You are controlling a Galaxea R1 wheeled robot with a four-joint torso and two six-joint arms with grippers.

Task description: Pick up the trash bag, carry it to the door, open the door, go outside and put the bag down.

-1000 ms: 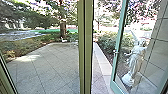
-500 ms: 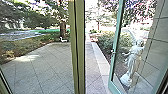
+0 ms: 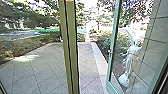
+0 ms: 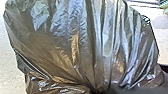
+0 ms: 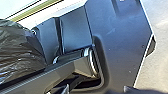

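The trash bag (image 4: 75, 45), dark and shiny, looms large in the left wrist view. Its folds draw together at my left gripper (image 4: 101, 90), which is shut on it. In the right wrist view the side of the same bag (image 5: 20, 52) bulges beside the robot's dark plate and jointed bar. How my right gripper stands I cannot tell. The glass door (image 3: 112, 45), green-framed with a small handle, stands swung open on the right in the head view.
A thick olive post (image 3: 68, 47) rises left of the doorway. Outside lie stone paving (image 3: 42, 67), a pale curb (image 3: 99, 58) and bushes (image 3: 103, 41). Behind the door's glass is a white statue (image 3: 130, 60), near a tiled wall (image 3: 156, 37).
The head camera has moved with the robot; the post now stands further left in view, and more of the paving through the doorway shows.
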